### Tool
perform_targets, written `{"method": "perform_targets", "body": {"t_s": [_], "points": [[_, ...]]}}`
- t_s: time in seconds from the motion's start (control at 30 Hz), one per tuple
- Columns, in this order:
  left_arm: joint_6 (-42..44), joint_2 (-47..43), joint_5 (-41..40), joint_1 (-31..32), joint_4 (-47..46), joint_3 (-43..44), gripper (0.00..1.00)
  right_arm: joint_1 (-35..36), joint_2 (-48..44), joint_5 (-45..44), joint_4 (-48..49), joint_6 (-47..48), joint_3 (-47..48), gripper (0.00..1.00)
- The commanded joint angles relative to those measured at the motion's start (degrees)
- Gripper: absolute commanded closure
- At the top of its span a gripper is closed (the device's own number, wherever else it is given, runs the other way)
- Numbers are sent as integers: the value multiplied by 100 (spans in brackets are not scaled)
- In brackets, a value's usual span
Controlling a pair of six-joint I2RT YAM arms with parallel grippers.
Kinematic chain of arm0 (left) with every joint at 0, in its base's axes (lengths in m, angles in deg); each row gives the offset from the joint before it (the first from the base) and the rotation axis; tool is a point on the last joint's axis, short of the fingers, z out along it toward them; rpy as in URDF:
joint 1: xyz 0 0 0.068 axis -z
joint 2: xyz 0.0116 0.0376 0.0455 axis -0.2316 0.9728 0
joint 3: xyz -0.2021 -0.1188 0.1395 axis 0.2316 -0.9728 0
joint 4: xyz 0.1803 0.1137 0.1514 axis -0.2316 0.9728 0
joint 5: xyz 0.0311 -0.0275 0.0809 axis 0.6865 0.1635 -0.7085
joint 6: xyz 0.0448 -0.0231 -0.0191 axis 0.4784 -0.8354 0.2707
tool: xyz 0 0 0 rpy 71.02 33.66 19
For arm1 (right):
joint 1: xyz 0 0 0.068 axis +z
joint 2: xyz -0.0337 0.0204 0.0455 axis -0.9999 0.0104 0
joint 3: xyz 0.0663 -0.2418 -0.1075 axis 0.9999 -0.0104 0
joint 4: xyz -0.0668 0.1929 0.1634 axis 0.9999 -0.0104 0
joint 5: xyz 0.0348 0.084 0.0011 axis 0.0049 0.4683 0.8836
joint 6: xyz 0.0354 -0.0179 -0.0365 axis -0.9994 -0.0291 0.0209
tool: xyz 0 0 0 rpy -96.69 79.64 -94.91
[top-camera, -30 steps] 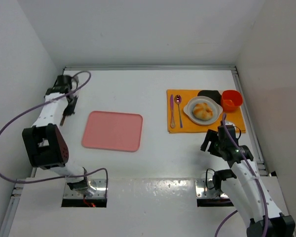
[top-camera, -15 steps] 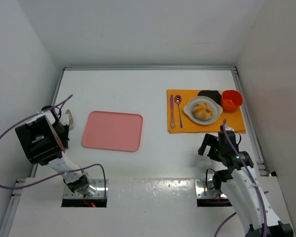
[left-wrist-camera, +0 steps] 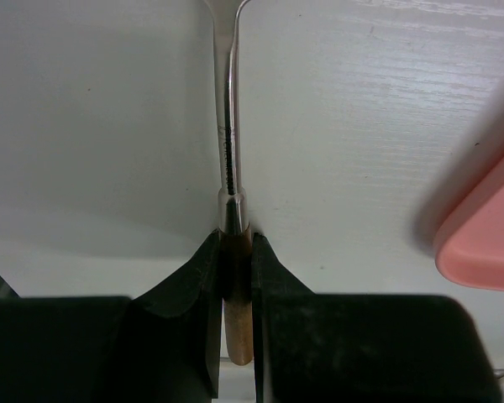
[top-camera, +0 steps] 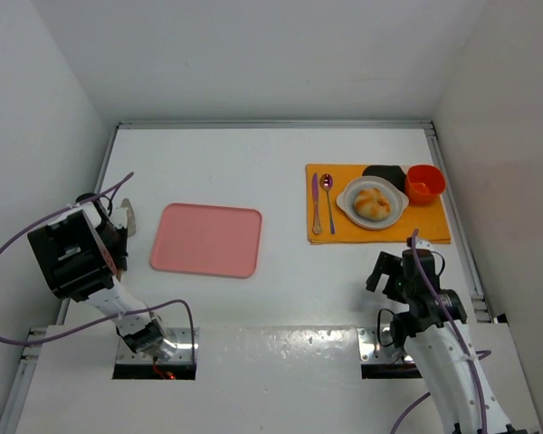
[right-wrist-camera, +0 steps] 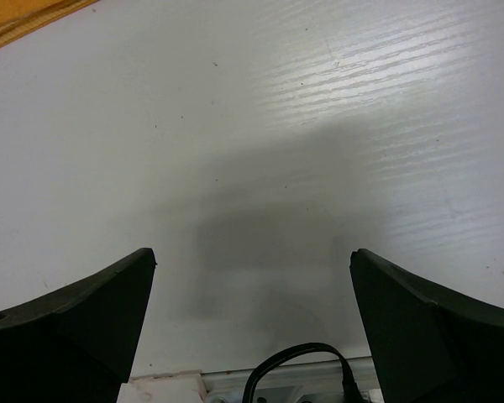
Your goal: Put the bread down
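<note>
The bread (top-camera: 372,202) is a golden-brown bun lying in a white dish (top-camera: 349,196) on an orange placemat (top-camera: 344,228) at the right. My right gripper (top-camera: 386,269) hangs open and empty over bare table just in front of the placemat; in the right wrist view its fingers (right-wrist-camera: 84,311) stand wide apart, with only a corner of the placemat (right-wrist-camera: 17,17) showing. My left gripper (top-camera: 119,233) is folded back at the left edge. In the left wrist view it (left-wrist-camera: 233,243) is shut on the wooden handle of a metal utensil (left-wrist-camera: 228,126).
A pink tray (top-camera: 206,240) lies left of centre; its corner (left-wrist-camera: 487,239) shows in the left wrist view. On the placemat are a purple-handled knife (top-camera: 314,201), a spoon (top-camera: 328,201), an orange cup (top-camera: 424,183) and a black object (top-camera: 385,172). Side walls stand close by.
The left arm pulled back from the far left to the near left with the utensil, then stayed still. The right gripper drew back toward the near edge, away from the placemat.
</note>
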Motion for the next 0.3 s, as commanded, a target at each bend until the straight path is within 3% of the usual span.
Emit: {"method": "perform_targets", "body": {"t_s": [0.0,0.27], "points": [[64,105,241,-29,78,-45,91,-41,-121,-119,18,-39,-23,1],[117,105,294,-29,78,-45,90,-24,-253,-259,18,-109,-84,1]]}}
